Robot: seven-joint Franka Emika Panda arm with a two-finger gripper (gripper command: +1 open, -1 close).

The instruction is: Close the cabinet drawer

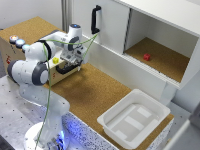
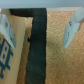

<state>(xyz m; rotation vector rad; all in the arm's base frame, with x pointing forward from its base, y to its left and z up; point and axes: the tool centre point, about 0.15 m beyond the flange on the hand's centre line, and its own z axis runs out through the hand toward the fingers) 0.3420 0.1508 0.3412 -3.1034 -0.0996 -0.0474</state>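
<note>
The cabinet drawer [image 1: 71, 73] is a small light-wood front on the low cork-topped box [image 1: 31, 29] at the exterior view's left. Its short black handle [image 1: 65, 68] sits just under my gripper [image 1: 70, 59]. In the wrist view the black handle [image 2: 37, 47] runs between my two pale fingers [image 2: 5, 27], and the gripper [image 2: 39, 27] stands open around it without pinching it. Light wood [image 2: 12, 57] with blue print lies on one side of the handle and cork [image 2: 62, 60] on the other. How far the drawer stands out I cannot tell.
A tall white cabinet door with a vertical black handle [image 1: 95, 19] stands behind the arm. Beside it an open compartment holds a small red object [image 1: 146, 57]. A white plastic tub [image 1: 134, 117] sits on the cork counter [image 1: 95, 92]. Coloured buttons [image 1: 20, 43] top the box.
</note>
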